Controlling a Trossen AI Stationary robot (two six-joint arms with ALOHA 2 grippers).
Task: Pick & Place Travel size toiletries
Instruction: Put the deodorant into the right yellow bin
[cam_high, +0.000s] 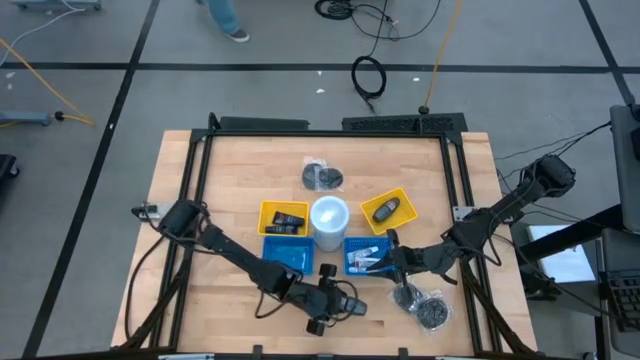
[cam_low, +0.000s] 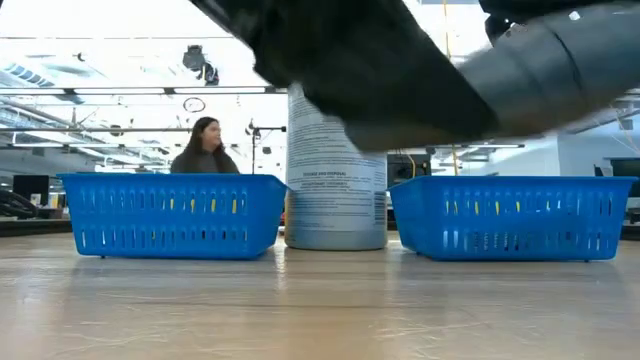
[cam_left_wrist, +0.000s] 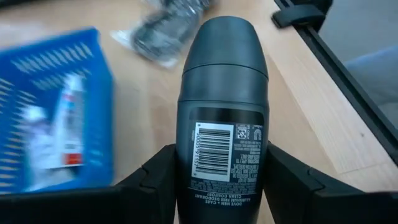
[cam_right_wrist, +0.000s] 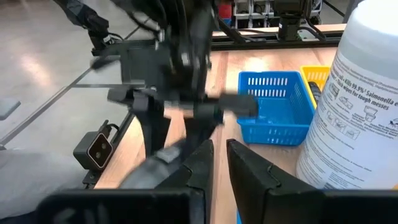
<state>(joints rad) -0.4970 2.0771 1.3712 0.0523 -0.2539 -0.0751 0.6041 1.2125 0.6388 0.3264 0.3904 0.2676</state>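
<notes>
The left gripper (cam_left_wrist: 217, 186) is clamped on a dark grey roll-on deodorant bottle (cam_left_wrist: 222, 106) — carrying step; next, hand it over to the right gripper.

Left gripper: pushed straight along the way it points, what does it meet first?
The left gripper, closed on a dark roll-on deodorant, points at the clear bag of grey metal bits. The deodorant's cap would probably touch that bag first, though depth is unclear. The blue basket lies off to one side.
</notes>
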